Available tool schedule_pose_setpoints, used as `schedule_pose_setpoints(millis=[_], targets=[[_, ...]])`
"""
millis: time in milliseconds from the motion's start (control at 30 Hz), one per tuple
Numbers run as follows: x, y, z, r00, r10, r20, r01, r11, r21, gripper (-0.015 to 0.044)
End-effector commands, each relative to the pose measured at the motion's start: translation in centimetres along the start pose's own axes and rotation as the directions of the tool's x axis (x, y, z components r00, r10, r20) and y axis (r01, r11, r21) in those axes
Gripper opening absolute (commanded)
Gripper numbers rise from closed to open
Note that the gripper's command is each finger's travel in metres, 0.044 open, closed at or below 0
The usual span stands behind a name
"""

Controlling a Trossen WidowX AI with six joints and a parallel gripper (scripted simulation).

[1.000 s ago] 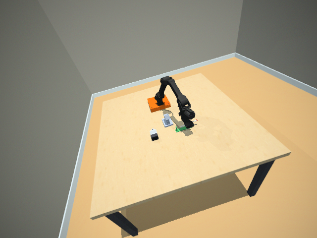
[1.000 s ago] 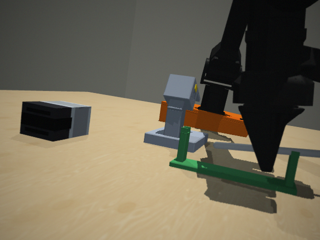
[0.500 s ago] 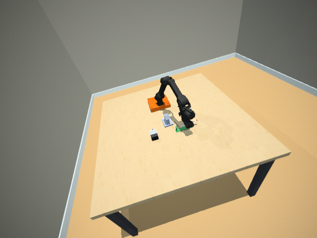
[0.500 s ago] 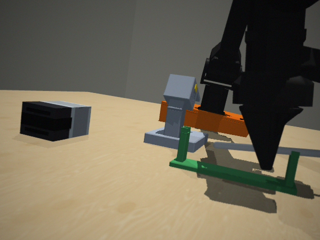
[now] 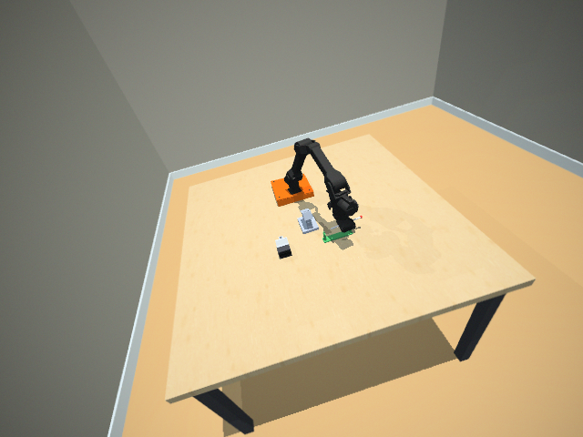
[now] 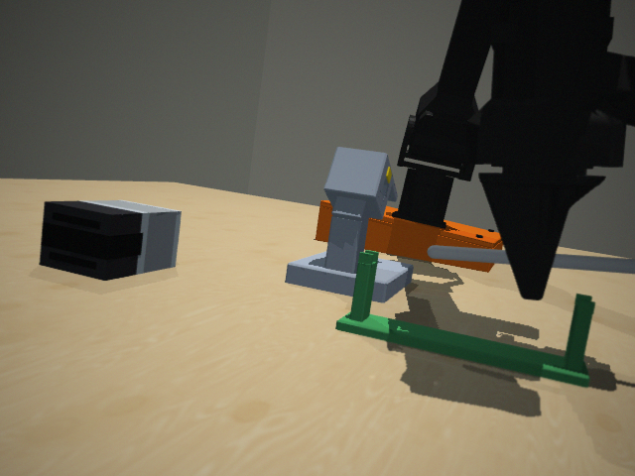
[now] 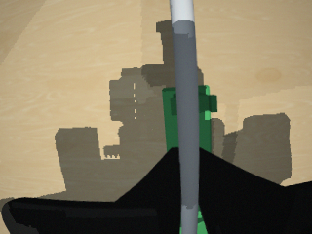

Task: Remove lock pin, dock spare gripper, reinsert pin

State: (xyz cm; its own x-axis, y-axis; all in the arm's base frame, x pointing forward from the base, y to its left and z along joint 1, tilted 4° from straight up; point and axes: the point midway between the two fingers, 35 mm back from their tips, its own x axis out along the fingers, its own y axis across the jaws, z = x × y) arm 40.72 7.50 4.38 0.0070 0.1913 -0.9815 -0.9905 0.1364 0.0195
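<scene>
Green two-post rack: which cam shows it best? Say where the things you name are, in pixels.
Exterior. The green two-post rack (image 5: pixel 336 236) (image 6: pixel 461 349) (image 7: pixel 172 132) shows there end to end, both posts and the base bar. Top has it small, partly behind the gripper (image 5: pixel 347 228) (image 6: pixel 532 296) (image 7: pixel 189 152). Wrist gives only parts, crossed by the lock pin (image 5: pixel 356 218) (image 6: pixel 461 253) (image 7: pixel 187 97) and fingers.
</scene>
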Motion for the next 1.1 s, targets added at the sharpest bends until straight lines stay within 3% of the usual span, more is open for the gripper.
schedule_pose_setpoints(millis=[0,333,1067], targets=[[-0.9,0.0,0.1,1.000,-0.003,0.001,0.003,1.000,-0.001,0.0000],[-0.5,0.0,-0.2,1.000,0.002,-0.001,-0.002,1.000,0.001,0.0000],[-2.6,-0.5,-5.6,1.000,0.000,-0.005,0.000,1.000,-0.009,0.0000]])
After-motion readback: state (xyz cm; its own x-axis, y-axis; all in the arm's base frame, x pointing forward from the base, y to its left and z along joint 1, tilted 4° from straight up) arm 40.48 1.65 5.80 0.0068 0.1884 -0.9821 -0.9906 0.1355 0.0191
